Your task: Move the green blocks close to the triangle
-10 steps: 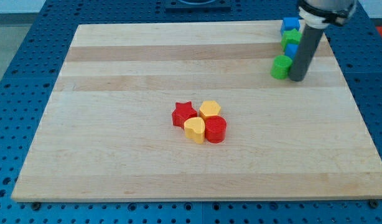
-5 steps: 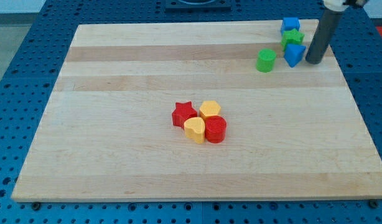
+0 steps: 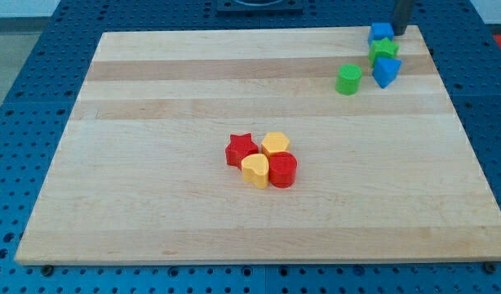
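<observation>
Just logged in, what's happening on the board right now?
My tip sits at the view's top right, just right of the blue cube, touching no green block. The green cylinder stands left of the blue triangle, with a gap between them. The other green block sits against the triangle's upper side.

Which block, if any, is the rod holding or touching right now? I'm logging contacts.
None. My tip sits at the view's top right, just right of the blue cube, apparently apart from it; it only pushes.
</observation>
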`<state>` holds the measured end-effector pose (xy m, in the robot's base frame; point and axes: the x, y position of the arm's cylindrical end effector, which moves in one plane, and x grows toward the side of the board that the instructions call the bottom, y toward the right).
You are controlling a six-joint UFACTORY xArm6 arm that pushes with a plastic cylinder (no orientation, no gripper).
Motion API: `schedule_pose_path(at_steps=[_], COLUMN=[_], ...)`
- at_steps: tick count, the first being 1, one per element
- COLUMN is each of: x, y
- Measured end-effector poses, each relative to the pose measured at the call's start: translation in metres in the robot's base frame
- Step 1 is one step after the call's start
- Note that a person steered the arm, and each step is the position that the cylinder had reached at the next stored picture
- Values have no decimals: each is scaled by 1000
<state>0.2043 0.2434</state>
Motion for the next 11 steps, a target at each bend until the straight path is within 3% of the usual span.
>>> schedule_pose_path(at_steps=[3, 7, 11], x=[16, 20, 73], y=[-31, 6, -67])
